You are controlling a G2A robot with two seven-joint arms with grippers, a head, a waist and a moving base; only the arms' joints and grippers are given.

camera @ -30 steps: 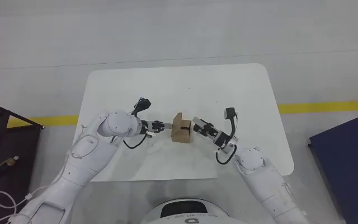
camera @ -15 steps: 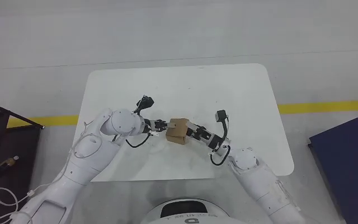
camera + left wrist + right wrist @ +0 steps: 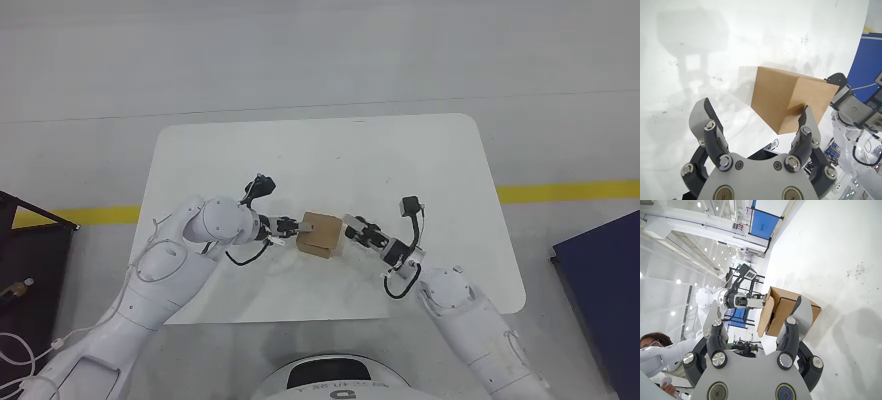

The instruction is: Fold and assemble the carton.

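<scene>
Top view: one brown carton [image 3: 320, 235] on the white table [image 3: 400, 160], between the left gripper [image 3: 291, 228] and the right gripper [image 3: 349, 229].
The carton stands near the table's middle. Both pairs of fingers are apart: one left fingertip [image 3: 806, 116] is over the carton's top flap, one right finger [image 3: 804, 310] lies against its right end, beside one open flap [image 3: 765, 311].

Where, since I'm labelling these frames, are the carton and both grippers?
carton [image 3: 321, 228], top view, on its top face.
left gripper [image 3: 756, 105], left wrist view, midway between its jaws.
right gripper [image 3: 757, 301], right wrist view, midway between its jaws.
</scene>
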